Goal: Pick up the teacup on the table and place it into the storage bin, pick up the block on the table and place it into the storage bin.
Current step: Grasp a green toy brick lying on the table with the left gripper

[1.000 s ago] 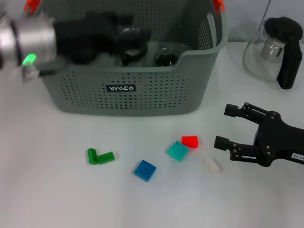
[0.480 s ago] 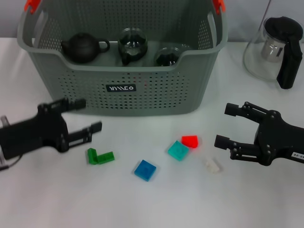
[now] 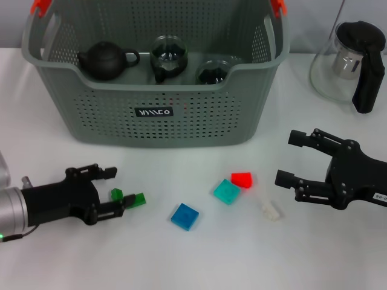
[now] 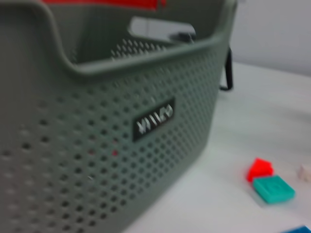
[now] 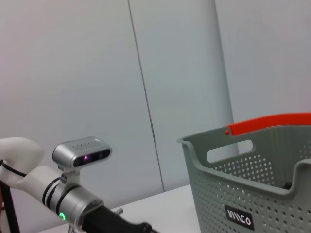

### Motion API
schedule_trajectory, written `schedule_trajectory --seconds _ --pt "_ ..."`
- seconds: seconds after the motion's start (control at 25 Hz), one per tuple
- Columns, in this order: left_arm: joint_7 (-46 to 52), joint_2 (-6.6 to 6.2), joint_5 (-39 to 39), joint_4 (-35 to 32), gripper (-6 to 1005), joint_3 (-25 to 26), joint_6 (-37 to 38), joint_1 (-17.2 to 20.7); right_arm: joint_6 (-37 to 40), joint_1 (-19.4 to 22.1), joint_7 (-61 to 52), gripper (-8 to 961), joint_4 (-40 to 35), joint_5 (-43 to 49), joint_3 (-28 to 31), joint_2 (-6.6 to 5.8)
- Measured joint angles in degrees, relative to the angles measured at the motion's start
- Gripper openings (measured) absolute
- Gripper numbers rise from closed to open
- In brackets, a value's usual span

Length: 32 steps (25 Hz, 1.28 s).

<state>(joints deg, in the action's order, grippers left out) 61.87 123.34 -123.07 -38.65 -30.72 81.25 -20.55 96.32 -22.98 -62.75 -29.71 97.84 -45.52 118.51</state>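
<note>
The left gripper [image 3: 113, 192] lies low and level over the table [image 3: 199, 260], fingers spread around the green block [image 3: 128, 198] (near the left edge). The right gripper [image 3: 290, 159] hovers released before the storage bin [image 3: 181, 115].

**My count of what lies before me**

I count five blocks on the table: one green block [image 3: 134, 198], one blue block [image 3: 184, 216], one teal block [image 3: 227, 191], one red block [image 3: 242, 179] and one white block [image 3: 271, 210]. There is one storage bin [image 3: 181, 115], holding one dark teapot [image 3: 106, 60] and two glass teacups [image 3: 168, 56]. One glass pitcher [image 3: 354, 63] stands apart.
</note>
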Motion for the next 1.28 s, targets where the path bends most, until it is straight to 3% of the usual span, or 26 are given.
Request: schedule_trajectory --seconds 0.24,1.28 --pt "0.15 0.00 -3.51 0.52 720 -0.20 -0.70 -0.93 0.00 0.29 0.09 947 0.00 0.29 0.95 0.05" --pt "0.01 0.38 -4.54 0.61 668 0.03 -2.52 0.13 0.01 0.07 0.00 946 0.00 0.33 0.95 -0.23"
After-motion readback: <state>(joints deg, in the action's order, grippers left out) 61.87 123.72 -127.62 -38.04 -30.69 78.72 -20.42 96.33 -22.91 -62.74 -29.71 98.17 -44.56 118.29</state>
